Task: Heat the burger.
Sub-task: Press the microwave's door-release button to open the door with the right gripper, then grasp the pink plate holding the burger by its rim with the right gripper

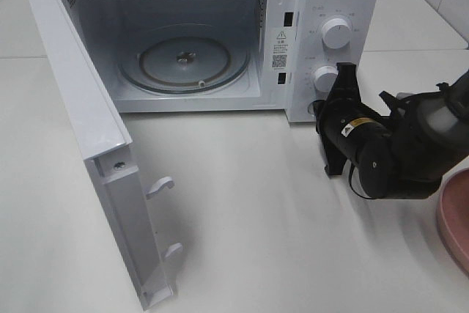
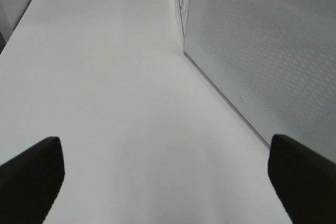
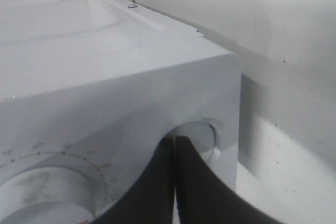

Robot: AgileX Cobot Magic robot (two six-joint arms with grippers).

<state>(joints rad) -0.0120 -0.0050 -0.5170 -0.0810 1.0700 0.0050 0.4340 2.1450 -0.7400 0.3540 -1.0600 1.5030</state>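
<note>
We find the task at an early stage. The microwave (image 1: pixel 322 5) stands far on the table (image 1: pixel 256 218), its door (image 1: pixel 80 100) swung fully open to the left, and the glass turntable (image 1: pixel 183 60) inside is bare. The burger appears in no view, so we cannot place it. Only the rim of a pink plate (image 1: pixel 458 218) shows at the near right edge. In our judgement, loading, closing the door and setting the dials are all left to do.

The right gripper (image 3: pixel 175 145) has its jaws pressed together and holds nothing. Its tips are at the round button (image 3: pixel 202 132) on the microwave's lower right front corner, though we cannot confirm contact. The left gripper (image 2: pixel 167 179) hangs over bare table beside the door, jaws spread wide and empty.
</note>
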